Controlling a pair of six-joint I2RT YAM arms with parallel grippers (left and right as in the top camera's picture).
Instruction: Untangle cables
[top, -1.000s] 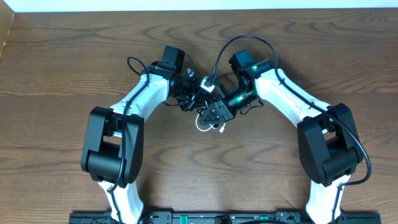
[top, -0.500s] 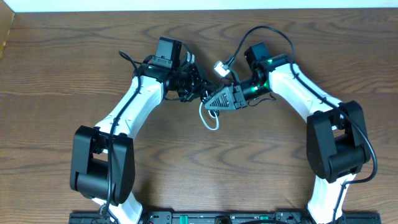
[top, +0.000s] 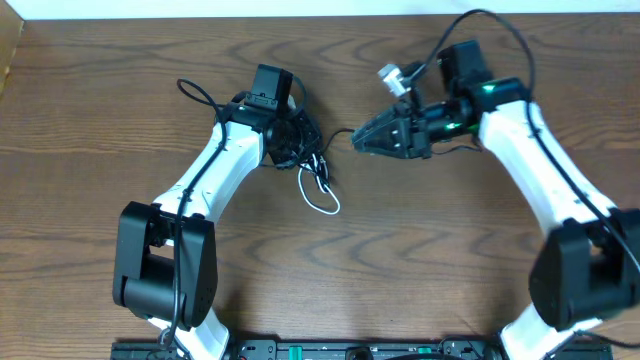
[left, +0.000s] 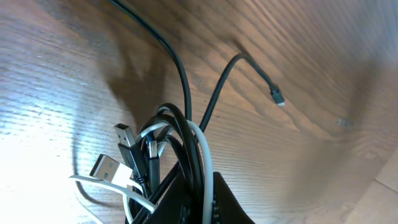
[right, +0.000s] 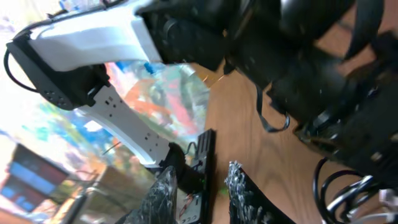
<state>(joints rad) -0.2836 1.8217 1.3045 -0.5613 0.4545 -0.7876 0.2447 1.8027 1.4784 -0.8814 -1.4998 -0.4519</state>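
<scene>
Cables bunched in my left gripper, clamped tight; white USB plug shows only from left wrist. Right gripper, just right of them: fingers slightly apart, empty.

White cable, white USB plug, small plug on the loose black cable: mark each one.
white cable (left: 206, 165), left wrist view, on its curved run.
white USB plug (left: 109, 167), left wrist view, on its metal shell.
small plug (left: 277, 98), left wrist view, on its tip.

a knot of black cables and one white cable, its loop hanging over the counter, near the middle.
</scene>
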